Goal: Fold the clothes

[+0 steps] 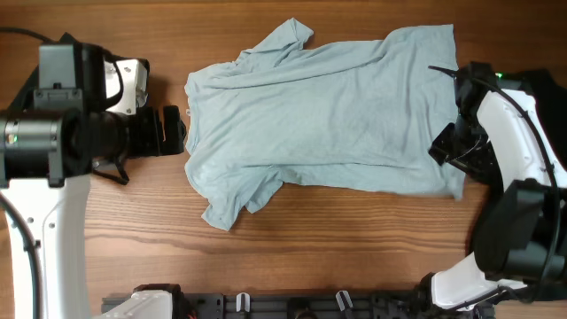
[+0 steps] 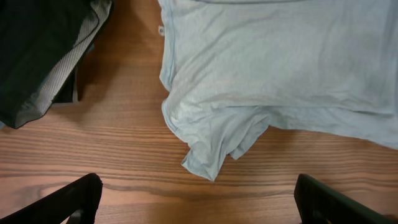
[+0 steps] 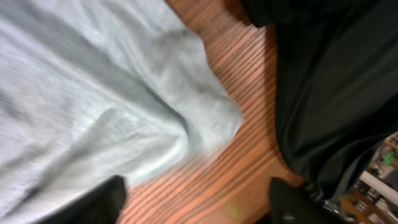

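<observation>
pale blue t-shirt [image 1: 319,115] spread flat mid wooden counter [image 1: 354,239], rumpled, collar end toward left arm, hem toward right arm, near sleeve bunched and folded under. left fingers [image 2: 74,199] wide apart, holding nothing, above bare wood just beside that sleeve. right fingers [image 3: 99,199] wide apart, empty, over hem corner. dark clothes [image 2: 37,56] beside collar; black cloth [image 3: 336,93] beside hem corner.

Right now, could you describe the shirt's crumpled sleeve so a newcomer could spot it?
A pale blue T-shirt spreads across the wooden table. One sleeve juts toward the near edge, bunched and pointed; the other sleeve points toward the far edge.
</observation>
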Controlling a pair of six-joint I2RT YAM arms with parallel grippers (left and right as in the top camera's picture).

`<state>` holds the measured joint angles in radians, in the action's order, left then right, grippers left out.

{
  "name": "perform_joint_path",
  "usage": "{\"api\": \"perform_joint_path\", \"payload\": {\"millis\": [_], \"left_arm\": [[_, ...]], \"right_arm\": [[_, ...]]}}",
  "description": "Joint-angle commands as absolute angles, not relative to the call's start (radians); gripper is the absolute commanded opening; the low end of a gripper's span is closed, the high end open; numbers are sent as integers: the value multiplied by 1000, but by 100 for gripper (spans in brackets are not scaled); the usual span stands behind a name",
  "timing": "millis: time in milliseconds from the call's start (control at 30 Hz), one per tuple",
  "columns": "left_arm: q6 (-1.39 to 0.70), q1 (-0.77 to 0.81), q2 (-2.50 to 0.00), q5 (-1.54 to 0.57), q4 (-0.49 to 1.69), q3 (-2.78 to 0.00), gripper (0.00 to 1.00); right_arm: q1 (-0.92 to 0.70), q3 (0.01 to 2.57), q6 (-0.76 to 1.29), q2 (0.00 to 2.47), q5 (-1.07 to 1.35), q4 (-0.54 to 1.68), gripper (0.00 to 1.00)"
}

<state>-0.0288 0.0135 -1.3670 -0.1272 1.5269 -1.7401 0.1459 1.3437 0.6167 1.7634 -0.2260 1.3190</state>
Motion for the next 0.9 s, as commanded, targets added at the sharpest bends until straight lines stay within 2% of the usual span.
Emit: {"api": "perform_joint_path", "payload": {"millis": [0,67,200,333,367,433,533,600,667,700,733,767,800,867], "left_arm": [[-43,7,-1421,-122,1524,-1667,100],[-67,7,-1449,-142,1532,-1606,100],[-170,7,-1473,-162,1444,-1367,97],[-196,7,-1476,-254,1112,-1019,72],[-225,7,-1480,-254,1007,-937,69],[-262,7,-1495,-255,894,-841,69],[-270,9,-1537,-322,778,-755,75],[-271,9,-1572,-428,716,-715,86],[-270,9,-1602,-445,696,-698,86],[-271,9,-1617,-446,678,-685,74],[-271,9,-1630,-452,677,-678,53],[-271,9,-1635,-457,699,-678,25],[-270,7,-1634,-456,727,-678,4],[-270,-39,-1620,-451,830,-695,4]], "right_arm": [[146,1358,596,1721,-191,1274,85],[146,1358,562,1716,-111,1241,85],[146,1357,344,1716,184,1117,83],[145,1357,313,1716,313,1060,83],[145,1357,314,1716,316,1054,83],[145,1357,313,1716,316,1049,83],[145,1357,314,1716,316,1039,83],[145,1357,314,1716,316,1032,82],[145,1357,314,1716,315,1032,82],[146,1357,314,1716,315,1031,82],[145,1357,314,1716,315,1032,82],[146,1357,314,1716,315,1032,82],[146,1357,314,1716,315,1033,81],[146,1357,310,1716,297,1041,81]]}}
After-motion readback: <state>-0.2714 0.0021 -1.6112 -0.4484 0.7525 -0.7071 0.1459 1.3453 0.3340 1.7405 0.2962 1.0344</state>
